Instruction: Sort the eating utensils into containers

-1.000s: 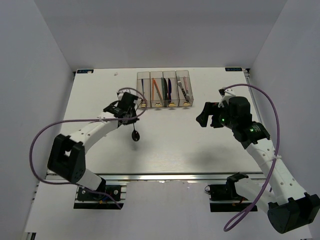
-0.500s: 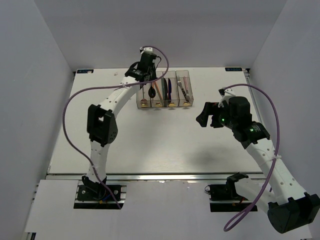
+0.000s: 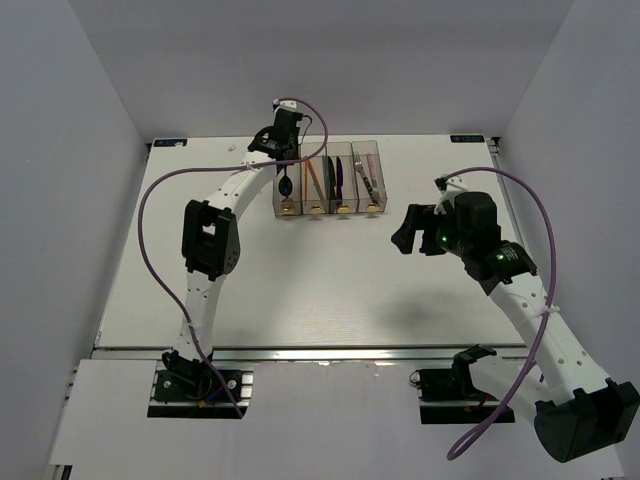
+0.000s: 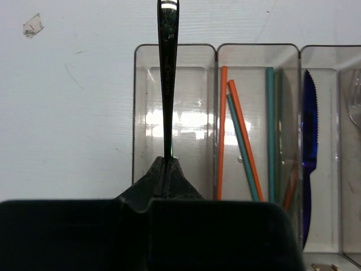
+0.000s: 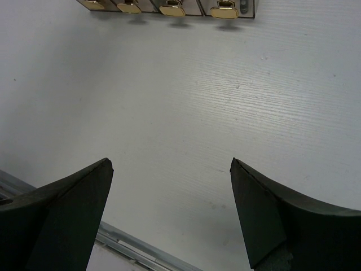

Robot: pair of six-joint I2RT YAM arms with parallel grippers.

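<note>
The left fingers [image 4: 165,172] were shut on the handle of a black spoon [image 4: 167,68]. The spoon was held over the leftmost of four bins [image 3: 366,148], which were joined in a row at the middle of the far edge of the desk [image 3: 330,285]. Whether the spoon touched that bin could not be told. No other utensil was seen in the leftmost bin. Orange and teal chopsticks [image 4: 223,130] were laid lengthwise in the second bin. A blue knife [image 4: 309,141] was laid in the third bin, and a grey fork [image 3: 366,180] in the fourth. Small yellow tabs [image 5: 130,7] were seen at the near ends of the bins.

The right fingers [image 3: 404,235] were spread wide and nothing was held between them. They were hung over bare desk toward the right edge, well apart from the bins.
</note>
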